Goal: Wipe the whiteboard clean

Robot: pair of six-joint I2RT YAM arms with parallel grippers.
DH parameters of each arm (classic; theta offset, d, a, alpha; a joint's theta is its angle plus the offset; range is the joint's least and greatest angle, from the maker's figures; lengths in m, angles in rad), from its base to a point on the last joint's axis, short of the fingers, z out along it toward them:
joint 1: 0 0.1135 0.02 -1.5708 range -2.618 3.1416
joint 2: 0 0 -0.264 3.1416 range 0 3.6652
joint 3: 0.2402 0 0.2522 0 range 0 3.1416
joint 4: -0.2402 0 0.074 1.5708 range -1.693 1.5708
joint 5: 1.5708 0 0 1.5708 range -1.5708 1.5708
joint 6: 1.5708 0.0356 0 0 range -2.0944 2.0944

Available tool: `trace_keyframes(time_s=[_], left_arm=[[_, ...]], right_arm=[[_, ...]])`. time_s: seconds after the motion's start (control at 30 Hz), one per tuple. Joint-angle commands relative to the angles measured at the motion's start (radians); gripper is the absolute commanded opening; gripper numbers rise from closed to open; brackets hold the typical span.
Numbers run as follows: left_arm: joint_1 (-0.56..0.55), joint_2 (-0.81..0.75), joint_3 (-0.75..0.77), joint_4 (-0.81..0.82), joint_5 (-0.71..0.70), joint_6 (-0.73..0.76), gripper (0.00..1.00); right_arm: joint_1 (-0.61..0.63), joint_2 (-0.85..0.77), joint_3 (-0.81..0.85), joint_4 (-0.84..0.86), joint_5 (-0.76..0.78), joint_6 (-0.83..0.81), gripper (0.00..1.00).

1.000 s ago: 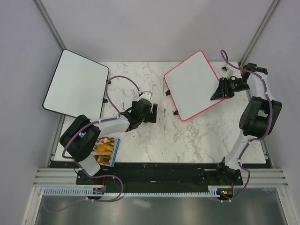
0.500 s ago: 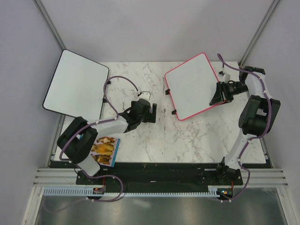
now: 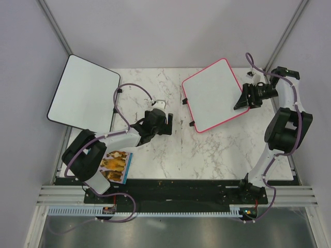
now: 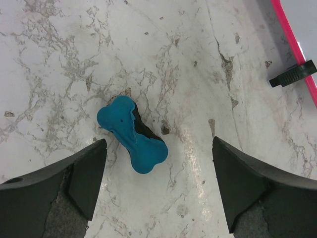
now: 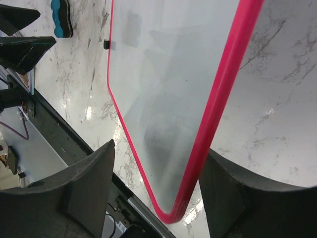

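Pink-framed whiteboard [image 3: 214, 95] lies far right on the marble table [image 3: 207, 150]. Right gripper [image 5: 158, 148] has its jaws apart, straddling the frame edge. Left gripper [image 4: 158, 144] is spread wide above a blue eraser [image 4: 130, 133].

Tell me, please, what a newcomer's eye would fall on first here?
The pink-framed whiteboard sits far right, its edge between the open right fingers. A blue eraser lies on the table below the open left fingers. A black-framed board overhangs its far left corner.

Left claw [image 4: 158, 144] spread wide, right claw [image 5: 159, 148] likewise.
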Motion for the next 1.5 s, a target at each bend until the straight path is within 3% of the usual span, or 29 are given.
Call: trace_keyframes(time_s=[0.0,0.1,0.2,0.23,0.3,0.5,0.63,0.73,0.83,0.9,0.97,1.1,1.2,1.3,1.37,1.47], left_arm=[[-0.001,-0.011,0.035,0.052,0.01,0.006,0.9],[-0.001,0.009,0.064,0.053,0.039,0.005,0.81],[-0.001,0.041,0.101,0.053,0.082,0.002,0.52],[-0.001,0.053,0.127,0.041,0.103,-0.002,0.25],[-0.001,0.07,0.152,0.027,0.12,-0.015,0.04],[-0.002,-0.005,0.18,-0.014,0.14,0.014,0.02],[-0.001,-0.124,0.172,-0.086,0.16,0.078,0.05],[0.008,-0.246,0.147,-0.135,0.171,0.129,0.11],[0.048,-0.388,0.109,-0.18,0.207,0.156,0.21],[0.099,-0.453,0.08,-0.213,0.223,0.172,0.38],[0.142,-0.542,0.06,-0.235,0.247,0.182,0.47],[0.295,-0.628,0.002,-0.267,0.309,0.189,0.7],[0.385,-0.655,-0.047,-0.269,0.359,0.183,0.85],[0.467,-0.686,-0.122,-0.221,0.333,0.161,0.99],[0.495,-0.697,-0.161,-0.159,0.317,0.13,1.0],[0.518,-0.705,-0.237,-0.068,0.162,0.121,1.0]], right_arm=[[-0.016,-0.066,0.047,0.023,0.0,0.028,0.73],[-0.039,-0.073,0.044,0.034,0.019,0.035,0.75],[-0.088,-0.089,0.039,0.08,0.023,0.069,0.85],[-0.101,-0.092,0.036,0.091,0.035,0.078,0.87],[-0.128,-0.093,0.044,0.106,0.058,0.095,0.91],[-0.246,-0.142,0.052,0.178,0.08,0.163,0.98],[-0.292,-0.249,0.013,0.259,0.068,0.184,0.98],[-0.293,-0.4,-0.134,0.425,0.019,0.228,0.98],[-0.293,-0.605,-0.396,0.743,-0.007,0.366,0.98],[-0.291,-0.752,-0.592,0.983,-0.017,0.469,0.98],[-0.286,-0.857,-0.763,1.226,-0.018,0.538,0.98],[-0.259,-0.868,-0.884,1.33,-0.038,0.627,0.98],[-0.231,-0.773,-0.913,1.373,-0.067,0.652,0.98],[-0.184,-0.692,-0.996,1.508,-0.003,0.713,0.98],[-0.092,-0.691,-1.077,1.591,0.132,0.662,0.98],[0.069,-0.762,-1.259,1.826,0.364,0.649,0.98]])
